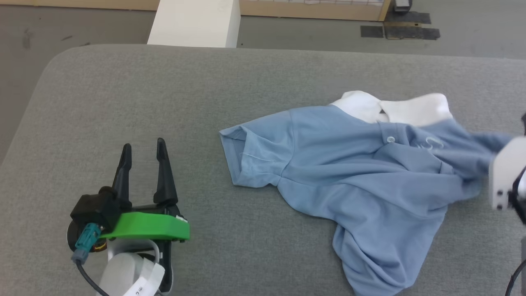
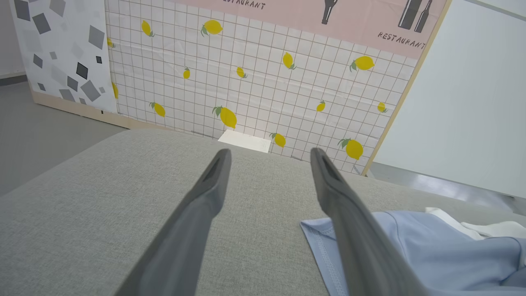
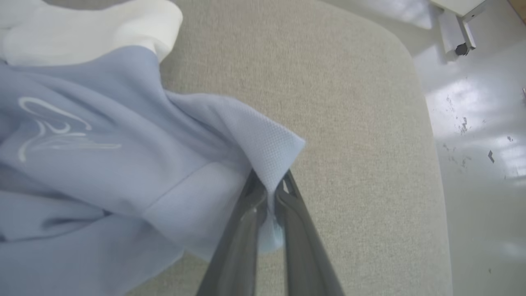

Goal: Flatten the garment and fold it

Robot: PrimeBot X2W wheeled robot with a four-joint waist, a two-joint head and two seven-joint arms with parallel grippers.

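**A:** Start at the left. What's there?

**B:** The left gripper (image 1: 144, 144) is held well above the grey padded surface (image 1: 164, 90). Its two fingers are spread wide with nothing between them, and it is apart from the cloth.

**A:** What does its own wrist view add?

**B:** A lemon-patterned wall panel (image 2: 267, 82) beyond the far edge of the padding. It also shows the stitched hem of a sleeve (image 1: 246, 156) passing behind one finger.

**A:** And further right?

**B:** The garment (image 1: 349, 172) lies on the right half of the surface. That sleeve is spread flat at its left end, and the body is rumpled, with a loose flap trailing toward the near edge. The white collar (image 1: 411, 109) is on the far side, with the button (image 1: 390, 139) just below it and the logo (image 3: 53, 131) to the button's right.

**A:** And the right end?

**B:** In the head view there is a blurred white housing (image 1: 503, 172) at the frame's edge, with blue cloth drawn toward it. The right wrist view gives the pinch itself. The right gripper (image 3: 270, 181) is clamped on a corner of blue knit, which is lifted and stretched off the padding. I can't tell whether that corner is the other sleeve. The same view shows glossy floor (image 3: 485, 144) past the rounded corner of the surface.

**A:** And the counts?

**B:** One garment, one collar, one button and one logo. There are two grippers, each with two dark fingers. One gripper is empty and one is holding cloth.
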